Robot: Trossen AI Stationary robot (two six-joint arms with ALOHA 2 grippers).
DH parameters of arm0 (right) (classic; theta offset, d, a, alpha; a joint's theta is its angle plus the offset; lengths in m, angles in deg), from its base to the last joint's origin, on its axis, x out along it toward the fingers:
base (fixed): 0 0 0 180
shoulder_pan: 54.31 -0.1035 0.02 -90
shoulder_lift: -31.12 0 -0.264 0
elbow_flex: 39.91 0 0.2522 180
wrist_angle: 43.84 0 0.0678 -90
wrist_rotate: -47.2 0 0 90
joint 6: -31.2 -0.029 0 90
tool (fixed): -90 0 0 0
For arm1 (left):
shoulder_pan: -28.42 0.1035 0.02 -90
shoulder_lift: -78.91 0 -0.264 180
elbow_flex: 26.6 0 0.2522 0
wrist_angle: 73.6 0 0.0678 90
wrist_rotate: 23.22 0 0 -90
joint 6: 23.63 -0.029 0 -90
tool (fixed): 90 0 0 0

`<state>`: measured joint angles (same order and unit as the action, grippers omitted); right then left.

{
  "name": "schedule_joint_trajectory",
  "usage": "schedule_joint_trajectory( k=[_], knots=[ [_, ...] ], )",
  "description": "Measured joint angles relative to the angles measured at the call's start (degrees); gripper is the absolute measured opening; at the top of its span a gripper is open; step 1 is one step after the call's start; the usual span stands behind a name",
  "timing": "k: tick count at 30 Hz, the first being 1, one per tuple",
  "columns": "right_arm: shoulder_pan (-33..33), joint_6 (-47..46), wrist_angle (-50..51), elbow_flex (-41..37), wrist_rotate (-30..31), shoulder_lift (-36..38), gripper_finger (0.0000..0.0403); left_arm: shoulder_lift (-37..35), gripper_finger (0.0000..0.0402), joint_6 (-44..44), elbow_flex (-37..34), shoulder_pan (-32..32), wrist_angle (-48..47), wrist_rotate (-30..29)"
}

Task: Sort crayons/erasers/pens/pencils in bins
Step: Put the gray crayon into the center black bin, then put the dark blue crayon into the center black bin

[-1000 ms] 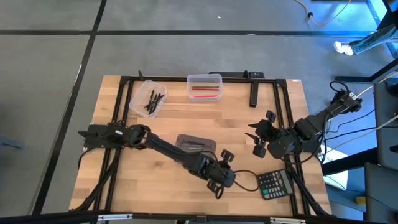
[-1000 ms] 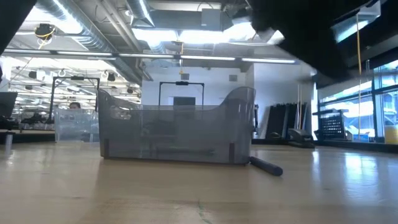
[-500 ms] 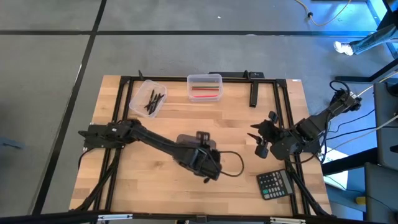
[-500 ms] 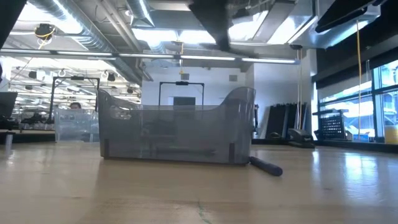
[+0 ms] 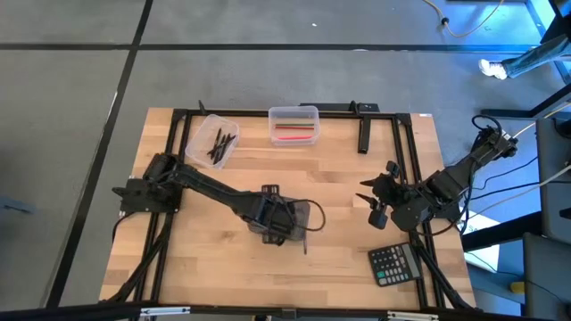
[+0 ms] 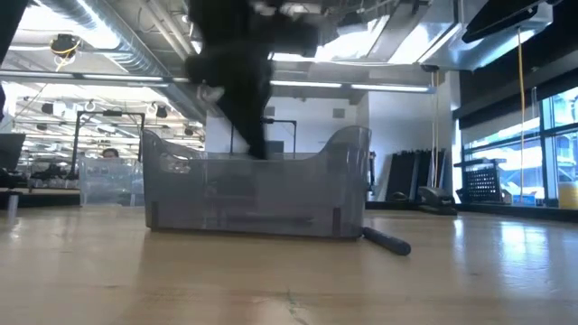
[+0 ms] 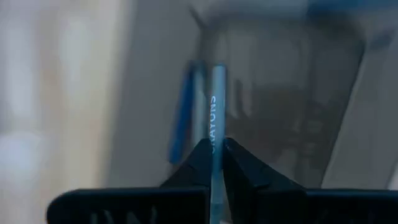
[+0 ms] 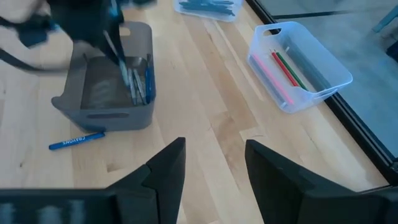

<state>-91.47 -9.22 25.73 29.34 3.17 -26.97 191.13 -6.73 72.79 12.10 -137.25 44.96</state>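
My left gripper is shut on a grey-blue crayon printed CRAYONS, over the smoky grey bin at the table's middle. In the low view the gripper is a dark blur dipping behind the bin's wall. A few sticks, one of them blue, lie in that bin. A blue crayon rests flat on the table beside the bin. My right gripper hangs open above the table's right side. My left gripper pinches the crayon's shaft between its two fingertips. The fingers come from above, slanting down, and the crayon runs along them. It is clear of the table and points down from the fingers into the grey bin.
At the far edge stand a clear bin with dark sticks and a clear bin with red and pink sticks. A thick black bar lies at the far right. A black calculator lies at the near right.
My left gripper has swung from beside the calculator toward the table's left and far side, to over the grey bin, rolling its wrist and carrying the crayon.
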Motion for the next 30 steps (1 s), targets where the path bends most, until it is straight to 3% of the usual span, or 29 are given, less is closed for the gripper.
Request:
schedule_joint_trajectory(
  k=[2,6,20,25,30],
  knots=[
    [0.0,0.02,-0.06,-0.01,0.06,0.11,0.0171,0.06,0.0014,-0.77,-4.15,0.83,4.24,3.29],
    [0.0,0.02,-0.14,-0.01,0.08,0.13,0.0171,0.24,0.0016,0.35,-8.99,2.27,7.28,4.1],
    [0.0,-1.17,-0.82,0.0,0.05,0.13,0.0171,0.24,0.0106,2.02,-9.73,3.19,8.87,4.08],
    [0.0,-1.18,-0.76,0.01,0.03,0.13,0.0171,-0.06,0.0119,1.92,-6.15,2.52,4.33,3.21],
    [0.0,-1.08,-0.71,0.01,0.01,0.13,0.0171,-0.11,0.0118,-3.23,3.17,1.2,-2.38,2.99]
  ],
)
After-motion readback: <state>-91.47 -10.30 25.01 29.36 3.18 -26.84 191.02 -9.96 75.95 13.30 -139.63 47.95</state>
